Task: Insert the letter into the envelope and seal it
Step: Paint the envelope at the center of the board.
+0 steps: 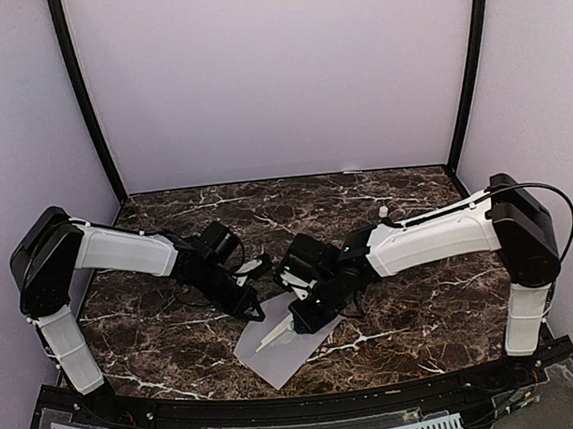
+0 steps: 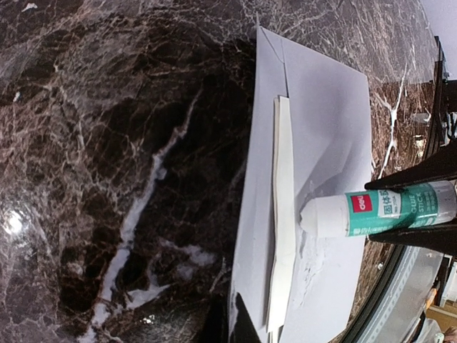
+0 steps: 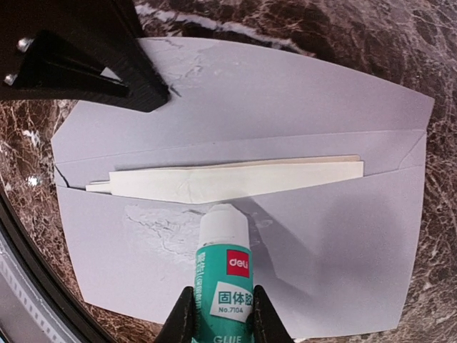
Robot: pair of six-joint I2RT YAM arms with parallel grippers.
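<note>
The pale grey-lavender envelope [image 3: 335, 236] [image 1: 278, 348] lies flat on the marble near the front edge, its flap [image 3: 285, 107] open and spread away from the pocket. The folded cream letter [image 3: 228, 180] [image 2: 283, 214] sits in the pocket with a long strip still showing at the mouth. My right gripper [image 3: 218, 309] [image 1: 298, 322] is shut on a green and white glue stick [image 3: 223, 264] [image 2: 378, 211], whose white tip touches the envelope body just below the letter, beside a whitish glue smear [image 3: 161, 225]. My left gripper [image 2: 240, 323] [image 3: 93, 64] is shut, its tip resting on the flap's end.
The dark marble table [image 1: 405, 304] ends at a black rail [image 1: 313, 405] close to the envelope's near corner. Pale walls [image 1: 274, 75] close in the back and sides. Both arms meet over the envelope at the table's front middle.
</note>
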